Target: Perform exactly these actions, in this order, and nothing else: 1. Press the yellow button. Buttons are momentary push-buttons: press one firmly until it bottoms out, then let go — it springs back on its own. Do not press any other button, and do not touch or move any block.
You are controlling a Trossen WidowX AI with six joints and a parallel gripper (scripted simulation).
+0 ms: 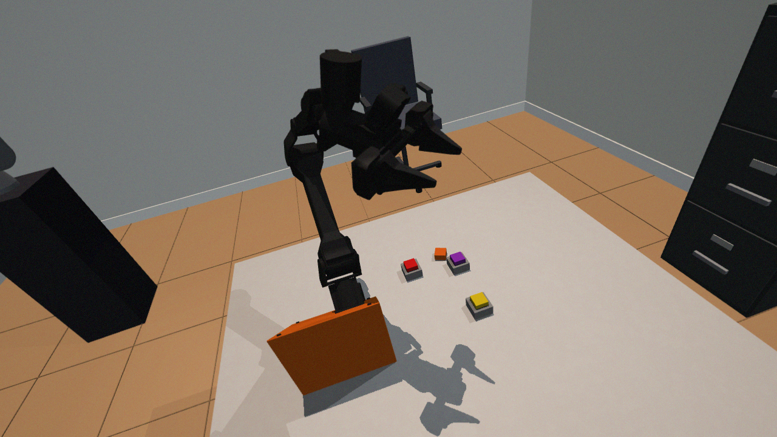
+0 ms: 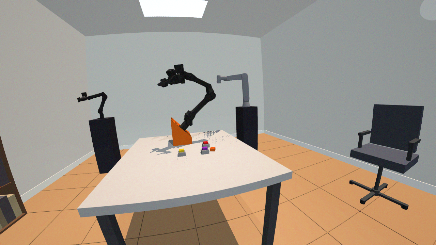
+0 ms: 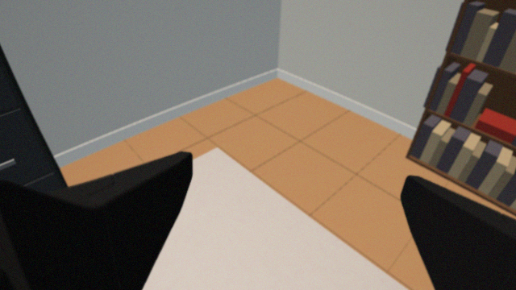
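Note:
The yellow button (image 1: pixel 479 300) (image 2: pixel 181 150) sits on its grey base on the pale table (image 1: pixel 597 337) (image 2: pixel 183 182) (image 3: pixel 250 234), with its cap standing up. My gripper (image 1: pixel 448 166) (image 2: pixel 159 84) (image 3: pixel 299 176) is open and empty, its fingers wide apart. It is high above the table, well clear of the yellow button. The wrist view shows a table corner and floor between the fingers, and no button.
The red button (image 1: pixel 410 264) (image 2: pixel 205 142) and purple button (image 1: pixel 458 258) (image 2: pixel 204 148) stand close together. A small orange block (image 1: pixel 440 254) (image 2: pixel 212 149) lies beside the purple button. The arm stands on an orange wedge (image 1: pixel 336 348) (image 2: pixel 180 135).

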